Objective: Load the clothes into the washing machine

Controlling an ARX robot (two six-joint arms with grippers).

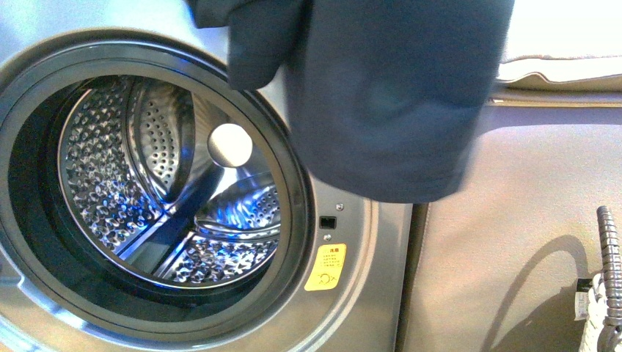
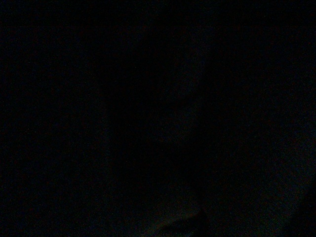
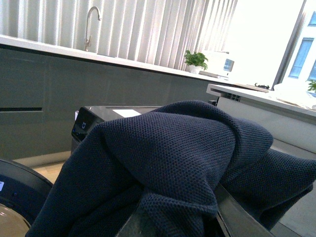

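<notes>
the clothes point(image 1: 381, 95) hang outside the washing machine point(image 1: 352, 293), covering its upper right front beside the open porthole. a cabinet point(image 1: 513, 220) with a beige cushion point(image 1: 565, 59) on top stands alongside. the fabric drapes over the right tool point(image 3: 180, 222), so i cannot tell its grip. the left wrist view is dark.

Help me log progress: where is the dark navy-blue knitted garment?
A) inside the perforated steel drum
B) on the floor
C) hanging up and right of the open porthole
C: the garment hangs before the silver-grey washing machine, up and right of its porthole; its drum shows no fabric.
</notes>
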